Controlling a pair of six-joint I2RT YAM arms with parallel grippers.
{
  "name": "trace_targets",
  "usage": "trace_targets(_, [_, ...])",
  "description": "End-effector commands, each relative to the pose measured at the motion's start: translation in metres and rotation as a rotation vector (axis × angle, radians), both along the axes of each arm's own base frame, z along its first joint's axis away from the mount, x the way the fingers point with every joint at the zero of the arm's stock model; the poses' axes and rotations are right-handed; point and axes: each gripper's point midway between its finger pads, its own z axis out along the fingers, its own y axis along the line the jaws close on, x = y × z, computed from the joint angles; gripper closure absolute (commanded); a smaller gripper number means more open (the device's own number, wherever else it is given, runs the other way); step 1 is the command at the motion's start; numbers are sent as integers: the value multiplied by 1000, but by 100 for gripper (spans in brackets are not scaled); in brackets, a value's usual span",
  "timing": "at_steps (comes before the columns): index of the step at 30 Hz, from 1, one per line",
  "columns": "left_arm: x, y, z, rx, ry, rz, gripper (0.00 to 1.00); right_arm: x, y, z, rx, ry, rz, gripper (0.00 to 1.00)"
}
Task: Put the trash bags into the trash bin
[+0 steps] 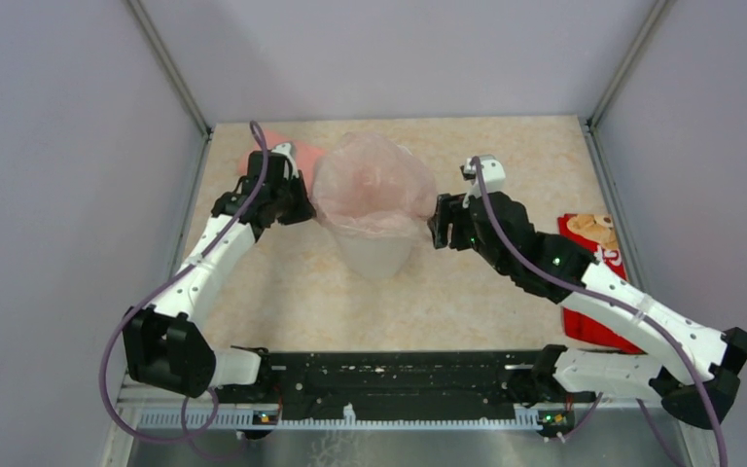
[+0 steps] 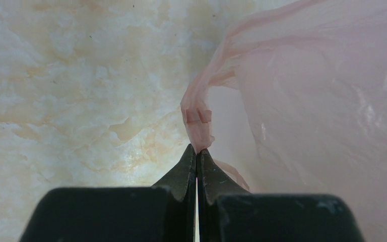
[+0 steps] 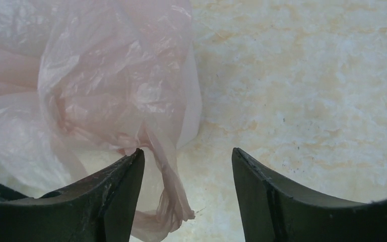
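Draping over the trash bin (image 1: pixel 374 258), trash bag (image 1: pixel 370 185) covers its rim. Left gripper (image 2: pixel 197 150) pinches bag edge left of bin; right gripper (image 3: pixel 186 151) spread, empty. Risk: one-sided pull tips bin or drags film off.

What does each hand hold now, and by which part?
The left hand pinches the trash bag by a twisted edge strip; the right hand is open, holding nothing.

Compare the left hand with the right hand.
The left hand is shut, pinching the bag; the right hand is open, a bag strand loose in its gap. The left hand sits left of the bin, the right hand on its right. Both are beside the bag.
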Motion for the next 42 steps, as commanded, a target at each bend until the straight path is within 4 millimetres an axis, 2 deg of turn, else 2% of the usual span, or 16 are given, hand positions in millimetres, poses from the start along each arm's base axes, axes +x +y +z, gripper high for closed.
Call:
trace_targets(1, [12, -1, 23, 4, -72, -6, 100, -11, 0, 38, 51, -68, 90, 32])
trace_targets(8, [14, -2, 27, -1, -81, -13, 100, -24, 1, 53, 56, -88, 176, 23])
trace_targets(13, [14, -2, 30, -1, -88, -14, 100, -28, 5, 76, 82, -129, 222, 18])
trace_targets(17, [14, -3, 32, -5, -91, -17, 100, -14, 8, 98, 57, -162, 182, 15])
trace_targets(22, [14, -3, 33, -2, -94, -17, 100, 10, 26, 107, -25, -158, 159, 14])
trace_targets(24, [14, -2, 33, 1, -94, -17, 100, 20, 34, 104, -62, -150, 152, 15])
trace_targets(28, [14, -3, 34, -1, -99, -19, 100, 37, 47, 95, -154, -126, 150, 25])
trace_targets(31, [14, -1, 35, 3, -101, -16, 100, 48, 47, 89, -225, -117, 118, 36])
trace_targets(33, [14, -1, 36, 4, -102, -17, 100, 53, 44, 89, -246, -122, 91, 48])
trace_targets(39, [14, -1, 37, 5, -104, -17, 100, 69, 33, 91, -228, -116, 35, 92])
trace_targets(42, [15, -1, 37, 4, -106, -18, 100, 76, 29, 95, -148, -110, 54, 96])
